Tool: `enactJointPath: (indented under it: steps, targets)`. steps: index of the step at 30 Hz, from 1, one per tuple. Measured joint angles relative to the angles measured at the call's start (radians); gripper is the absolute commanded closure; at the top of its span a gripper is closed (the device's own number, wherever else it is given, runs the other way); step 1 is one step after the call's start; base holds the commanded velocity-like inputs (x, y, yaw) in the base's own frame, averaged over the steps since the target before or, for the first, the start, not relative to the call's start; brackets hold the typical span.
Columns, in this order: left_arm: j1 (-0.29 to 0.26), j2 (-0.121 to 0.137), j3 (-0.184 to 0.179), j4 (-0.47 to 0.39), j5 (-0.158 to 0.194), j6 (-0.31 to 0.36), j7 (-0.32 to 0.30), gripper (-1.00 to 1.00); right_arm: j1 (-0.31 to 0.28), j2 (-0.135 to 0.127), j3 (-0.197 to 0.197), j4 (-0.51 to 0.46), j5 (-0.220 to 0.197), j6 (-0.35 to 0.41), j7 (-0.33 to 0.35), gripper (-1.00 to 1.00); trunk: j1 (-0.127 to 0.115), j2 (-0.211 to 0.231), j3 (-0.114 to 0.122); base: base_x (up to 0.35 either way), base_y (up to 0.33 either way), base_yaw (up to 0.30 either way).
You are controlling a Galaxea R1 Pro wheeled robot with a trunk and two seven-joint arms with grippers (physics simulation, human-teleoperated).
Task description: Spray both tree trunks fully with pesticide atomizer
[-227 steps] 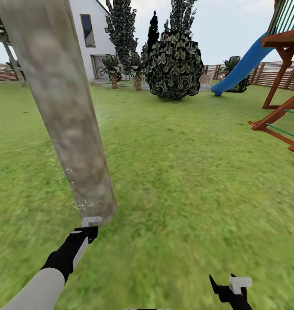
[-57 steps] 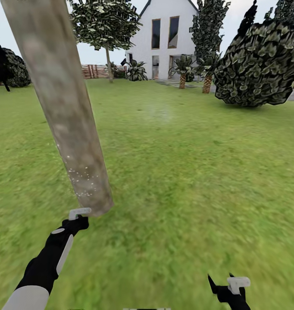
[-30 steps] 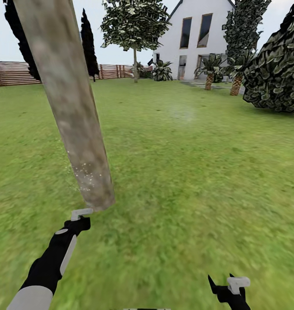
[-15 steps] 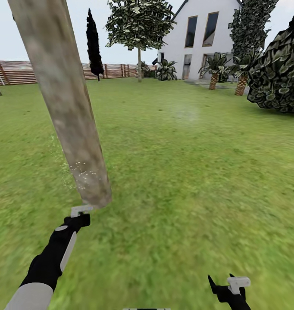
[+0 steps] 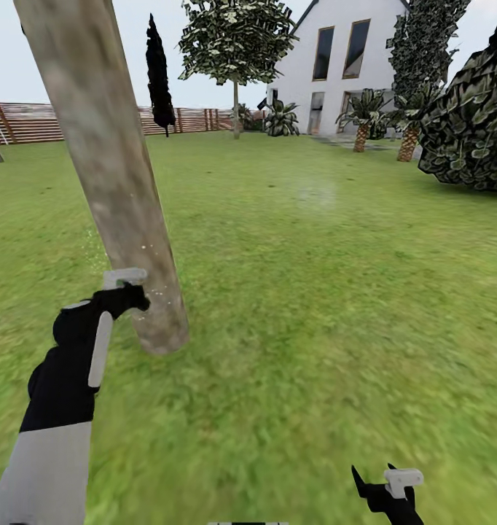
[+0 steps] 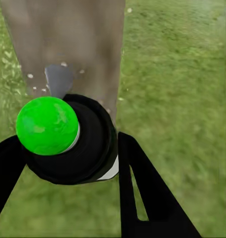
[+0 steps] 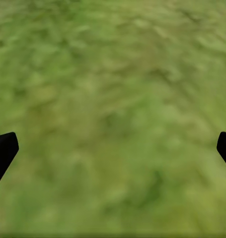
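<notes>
A thick pale grey-brown tree trunk leans up from the grass floor at the left of the head view. My left gripper is held against its lower part, a little above the ground. In the left wrist view that gripper is shut on the pesticide atomizer, a black body with a bright green round top, pointing at the trunk. White specks dot the bark near it. My right gripper hangs low over the grass, open and empty.
A leafy tree with a pale trunk stands far off by the brown slat fence. The white house, small palms and a big dark bush lie at the back right. Open lawn stretches ahead and right.
My left arm has lifted the atomizer from the trunk's base to higher up the trunk. The view turned left before the last half second. The right gripper has stayed put.
</notes>
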Motion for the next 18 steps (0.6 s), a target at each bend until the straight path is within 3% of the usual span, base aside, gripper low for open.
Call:
enactJointPath:
  steps: [2,5,8,10,12,15,17,18]
  targets:
    - [-0.045,-0.01,0.001,0.0,-0.007,0.031,0.002,1.0,0.0,0.0,0.001,0.0,0.0,0.0,0.0,-1.0,0.0,0.0,0.0,0.0,0.0,0.0]
    - [-0.055,0.007,0.011,0.001,-0.019,0.04,0.002,1.0,0.0,0.0,0.001,0.0,0.001,0.0,0.0,-1.0,0.0,0.0,0.0,0.0,0.0,0.0]
    - [-0.055,0.071,0.014,0.027,-0.027,0.042,0.004,1.0,0.0,0.001,0.001,0.0,0.001,0.0,0.0,-1.0,0.0,0.0,0.0,0.0,0.0,0.0]
    - [-0.052,0.091,0.012,0.063,-0.02,0.041,0.009,1.0,0.0,0.001,0.001,0.001,0.001,0.0,0.0,-1.0,0.0,0.0,0.0,0.0,0.0,0.0]
    - [-0.052,0.077,-0.015,0.074,-0.002,0.048,0.008,1.0,0.0,0.001,0.001,0.001,0.0,0.0,0.0,-1.0,0.0,0.0,0.0,0.0,0.0,0.0]
    - [-0.06,0.054,-0.105,0.071,-0.001,0.113,0.008,1.0,0.0,0.001,0.001,0.001,0.001,0.0,0.0,-1.0,0.0,0.0,0.0,0.0,0.0,0.0]
    - [-0.08,0.064,-0.112,0.071,-0.025,0.131,0.009,1.0,0.0,0.001,0.001,0.001,0.0,0.0,0.0,-1.0,0.0,0.0,0.0,0.0,0.0,0.0]
    - [-0.099,0.068,-0.089,0.073,-0.026,0.133,0.009,1.0,0.0,0.001,0.001,0.001,0.0,0.0,0.0,-1.0,0.0,0.0,0.0,0.0,0.0,0.0]
